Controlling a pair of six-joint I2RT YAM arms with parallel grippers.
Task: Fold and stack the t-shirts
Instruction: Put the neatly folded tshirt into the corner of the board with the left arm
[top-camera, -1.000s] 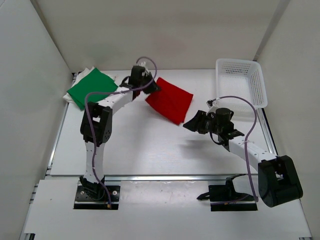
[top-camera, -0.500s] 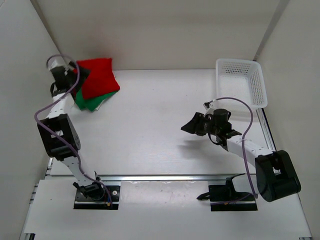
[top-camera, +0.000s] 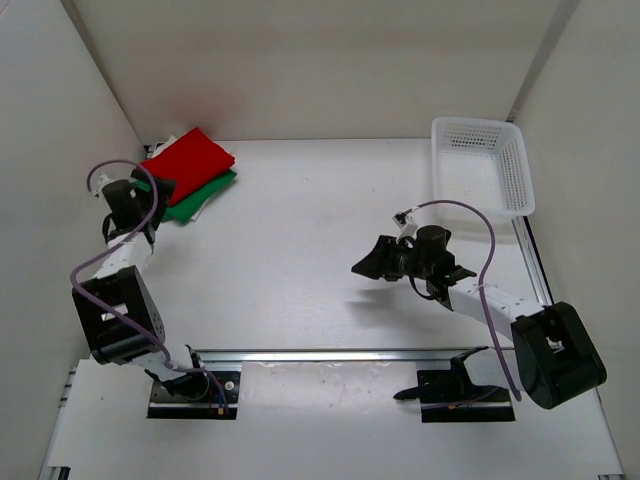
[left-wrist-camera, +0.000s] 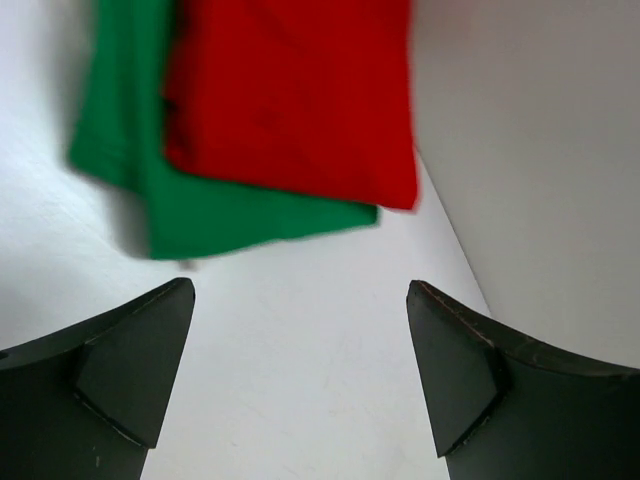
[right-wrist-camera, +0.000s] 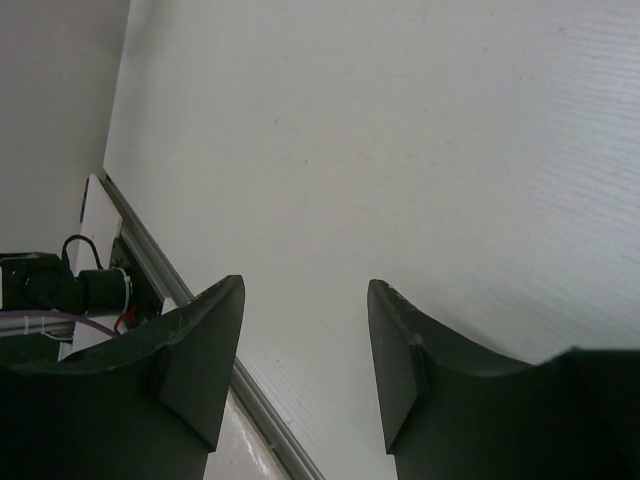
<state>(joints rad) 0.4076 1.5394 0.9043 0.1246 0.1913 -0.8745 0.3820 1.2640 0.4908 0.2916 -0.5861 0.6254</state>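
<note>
The red t-shirt (top-camera: 190, 156) lies folded on top of the folded green t-shirt (top-camera: 205, 190) at the back left corner of the table. A sliver of white t-shirt (top-camera: 168, 142) peeks out under them. In the left wrist view the red t-shirt (left-wrist-camera: 290, 90) overlaps the green one (left-wrist-camera: 200, 215), whose edge sticks out toward me. My left gripper (top-camera: 155, 188) (left-wrist-camera: 300, 300) hangs just short of the stack's near-left edge, open, with only bare table between its fingers. My right gripper (top-camera: 365, 262) (right-wrist-camera: 305, 290) hovers over the table's middle right, open and holding nothing.
A white lattice basket (top-camera: 520, 165) stands at the back right. White walls close in the left, back and right sides; the stack sits near the left wall (left-wrist-camera: 540, 150). A metal rail (top-camera: 350, 353) (right-wrist-camera: 200, 320) runs along the table's near edge.
My left gripper carried the red t-shirt from the table's middle onto the green one, opened, and drew back toward the near left. My right arm shifted slightly left.
</note>
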